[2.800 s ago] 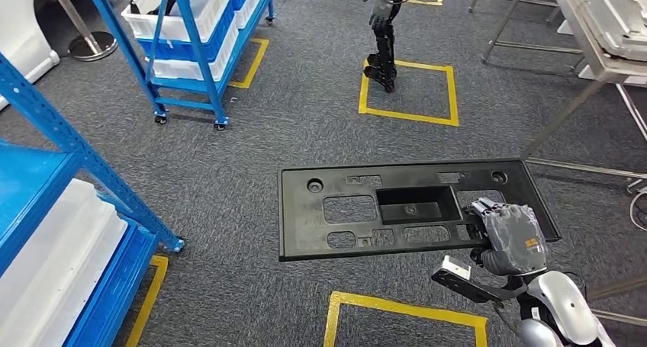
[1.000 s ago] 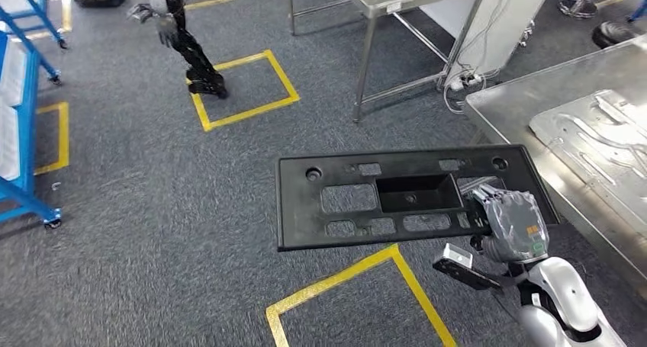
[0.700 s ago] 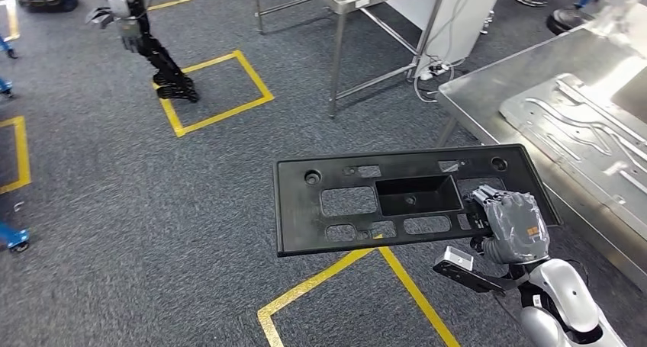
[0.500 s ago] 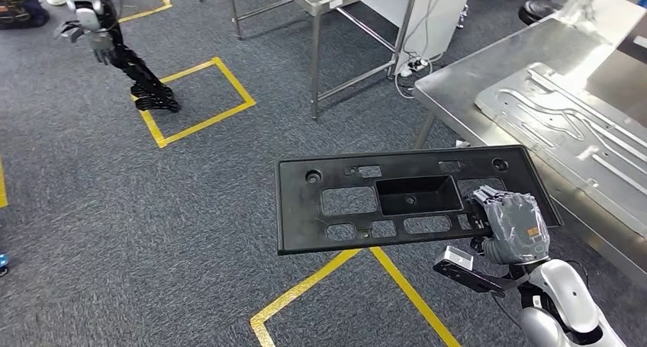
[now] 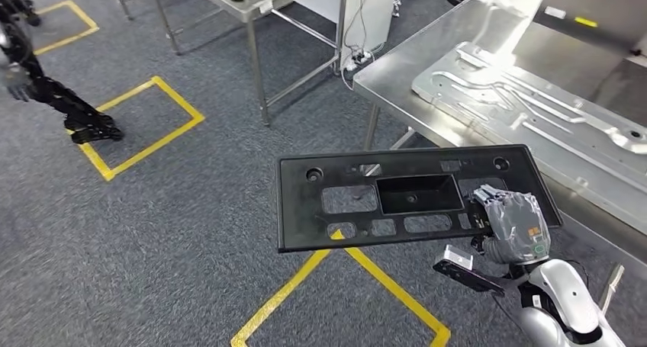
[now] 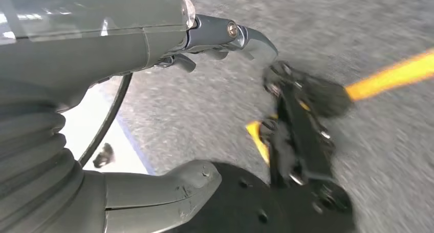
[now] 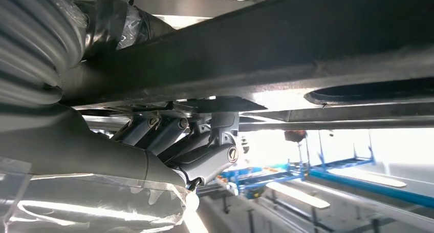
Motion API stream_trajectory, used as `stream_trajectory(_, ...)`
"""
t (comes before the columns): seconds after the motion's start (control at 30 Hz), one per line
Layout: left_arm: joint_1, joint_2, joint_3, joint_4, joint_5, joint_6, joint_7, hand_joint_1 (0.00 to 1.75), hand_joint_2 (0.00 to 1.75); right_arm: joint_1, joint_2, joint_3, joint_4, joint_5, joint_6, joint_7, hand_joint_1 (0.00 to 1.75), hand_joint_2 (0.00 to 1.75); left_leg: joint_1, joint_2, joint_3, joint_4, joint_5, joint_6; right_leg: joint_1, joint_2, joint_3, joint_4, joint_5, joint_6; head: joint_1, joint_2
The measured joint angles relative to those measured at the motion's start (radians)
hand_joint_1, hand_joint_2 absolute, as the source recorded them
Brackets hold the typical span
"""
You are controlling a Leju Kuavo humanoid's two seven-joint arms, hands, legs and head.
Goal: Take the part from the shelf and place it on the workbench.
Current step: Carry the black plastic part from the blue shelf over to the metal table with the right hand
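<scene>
Carrying is the step in hand, w/ the right hand (image 5: 513, 229) clamped on the black part (image 5: 412, 197) at its 3 o'clock end, so the long panel sticks out toward 9 o'clock, roughly level above the carpet and a yellow floor marking (image 5: 343, 286). Left hand (image 6: 128, 48) hangs over the floor, fingers look curled in, holding nothing. Judgement: keep the panel flat, approach the steel workbench (image 5: 397, 65) at 1–2 o'clock, and set down on bare top short of the metal plate (image 5: 534, 103), since a one-end grip could let it sag.
</scene>
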Motion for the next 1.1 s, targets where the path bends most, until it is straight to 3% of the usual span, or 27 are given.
stream_trajectory(0.07, -0.002, 0.0, -0.003, 0.0, 0.0, 0.0, 0.0, 0.0, 1.75, 0.0, 0.0, 0.0, 0.0, 0.004, 0.0, 0.0, 1.75, 1.75, -0.002, 0.01, 0.004, -0.007, 0.0, 0.009, -0.004, 0.023, -0.006, -0.002, 0.005, 0.014, 0.0, 0.0)
stream_trajectory(0.1, -0.004, 0.0, -0.004, 0.0, 0.0, 0.0, 0.0, 0.0, 1.75, 0.001, 0.0, 0.0, 0.0, 0.007, 0.0, -0.001, 1.75, 1.75, -0.002, 0.02, 0.007, -0.013, 0.003, 0.015, -0.005, 0.019, -0.007, 0.0, 0.004, 0.02, 0.0, 0.0)
stream_trajectory(0.17, -0.005, 0.0, -0.006, 0.0, 0.0, 0.001, 0.001, 0.0, 1.75, -0.001, 0.0, 0.0, 0.0, 0.014, -0.001, -0.001, 1.75, 1.75, 0.003, 0.04, 0.013, -0.026, 0.009, 0.027, -0.001, -0.03, -0.027, 0.045, -0.025, 0.029, 0.003, 0.0)
stream_trajectory(0.23, -0.003, 0.0, -0.007, 0.0, 0.0, 0.001, 0.003, 0.0, 1.75, -0.004, 0.001, 0.0, 0.001, 0.021, -0.006, -0.001, 1.75, 1.75, 0.003, 0.056, 0.016, -0.03, 0.01, 0.032, -0.002, -0.088, -0.08, 0.159, -0.086, 0.036, 0.006, 0.0)
stream_trajectory(0.27, -0.003, 0.0, -0.007, 0.0, 0.0, 0.001, 0.003, 0.0, 1.75, -0.004, 0.003, 0.0, 0.001, 0.024, -0.01, -0.001, 1.75, 1.75, 0.003, 0.063, 0.015, -0.03, 0.01, 0.032, -0.004, -0.098, -0.109, 0.218, -0.11, 0.04, 0.006, 0.0)
stream_trajectory(0.3, -0.003, 0.0, -0.007, 0.0, 0.0, 0.001, 0.003, 0.0, 1.75, -0.003, 0.006, 0.0, 0.001, 0.026, -0.015, -0.002, 1.75, 1.75, 0.002, 0.069, 0.016, -0.029, 0.008, 0.032, -0.007, -0.102, -0.127, 0.254, -0.117, 0.042, 0.006, 0.0)
stream_trajectory(0.33, -0.002, 0.0, -0.008, 0.0, -0.001, 0.0, 0.003, 0.0, 1.75, -0.002, 0.007, 0.0, 0.001, 0.029, -0.02, -0.003, 1.75, 1.75, 0.002, 0.074, 0.017, -0.029, 0.007, 0.031, -0.009, -0.103, -0.128, 0.254, -0.105, 0.043, 0.006, 0.0)
stream_trajectory(0.37, -0.002, 0.0, -0.008, 0.0, -0.001, -0.001, 0.002, 0.0, 1.75, -0.002, 0.009, -0.001, 0.001, 0.031, -0.024, -0.004, 1.75, 1.75, 0.002, 0.078, 0.02, -0.029, 0.004, 0.029, -0.01, -0.104, -0.108, 0.215, -0.075, 0.043, 0.006, 0.0)
stream_trajectory(0.43, -0.003, 0.0, -0.01, 0.0, -0.001, -0.002, -0.003, 0.0, 1.75, -0.003, 0.01, -0.002, 0.001, 0.035, -0.034, -0.005, 1.75, 1.75, 0.001, 0.083, 0.028, -0.029, -0.001, 0.024, -0.009, -0.109, -0.036, 0.077, -0.011, 0.037, 0.006, 0.0)
stream_trajectory(0.5, -0.004, 0.0, -0.014, 0.0, -0.001, -0.004, -0.008, 0.0, 1.75, -0.004, 0.012, -0.004, 0.0, 0.041, -0.042, -0.005, 1.75, 1.75, -0.002, 0.085, 0.031, -0.027, -0.007, 0.017, -0.003, -0.112, 0.007, -0.009, 0.012, 0.028, 0.006, 0.0)
stream_trajectory(0.63, -0.005, 0.0, -0.019, 0.0, 0.0, -0.003, -0.01, 0.0, 1.75, -0.003, 0.018, -0.007, 0.0, 0.056, -0.051, -0.002, 1.75, 1.75, -0.004, 0.087, 0.034, -0.03, -0.011, 0.02, 0.001, -0.11, 0.011, -0.021, 0.007, 0.025, 0.005, 0.0)
stream_trajectory(0.83, -0.005, -0.001, -0.025, 0.0, 0.002, -0.002, -0.01, 0.0, 1.75, -0.004, 0.026, -0.01, 0.0, 0.068, -0.056, 0.002, 1.75, 1.75, -0.002, 0.087, 0.04, -0.042, -0.006, 0.009, 0.003, -0.11, 0.012, -0.02, 0.004, 0.016, 0.005, 0.0)
stream_trajectory(1.1, -0.005, -0.001, -0.025, 0.0, 0.008, 0.002, -0.006, 0.0, 1.75, -0.004, 0.034, -0.016, 0.0, 0.072, -0.056, 0.003, 1.75, 1.75, -0.002, 0.087, 0.042, -0.045, -0.005, 0.004, 0.006, -0.11, 0.012, -0.019, 0.003, 0.015, 0.005, 0.0)
